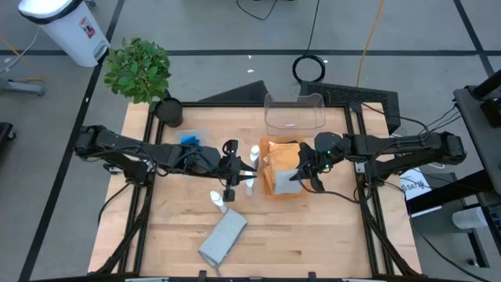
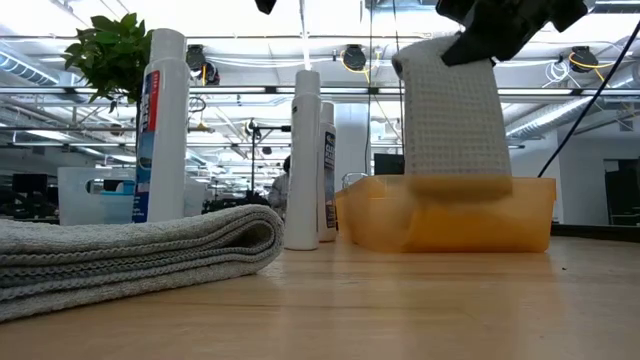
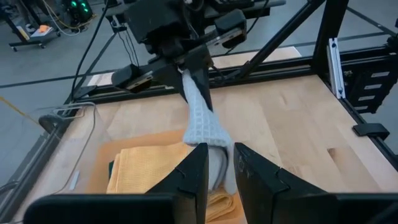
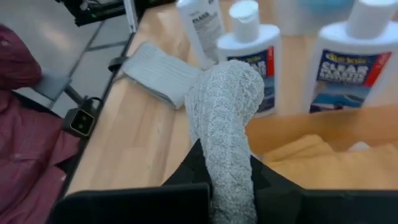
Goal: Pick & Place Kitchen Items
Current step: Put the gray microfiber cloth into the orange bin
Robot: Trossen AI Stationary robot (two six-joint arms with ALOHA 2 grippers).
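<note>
My right gripper [image 1: 301,171] hangs over the orange tray [image 2: 530,215], shut on a grey waffle cloth [image 2: 455,115]. A folded orange cloth [image 3: 149,168] lies in the tray. My left gripper [image 3: 219,168] hovers left of the tray among three white bottles with blue labels [image 1: 254,153] [image 1: 249,185] [image 1: 219,202]. Its fingers are a narrow gap apart, with nothing between them. The bottles stand upright on the table. A second grey cloth [image 1: 223,237] lies folded near the front edge. A blue sponge [image 1: 190,141] shows beside the left arm. My right gripper pinches the grey cloth's upper end [image 3: 190,84] between its two fingers, which slant down from the table's right side. The cloth is bunched in the hold, several layers thick. It hangs below the fingers, and its lower end [image 3: 217,149] reaches into the tray onto the orange cloth.
A clear plastic bin [image 1: 293,111] stands at the table's far edge behind the tray. A green potted plant [image 1: 139,69] is at the far left corner. Bare wood lies at the front right of the table [image 1: 313,235].
</note>
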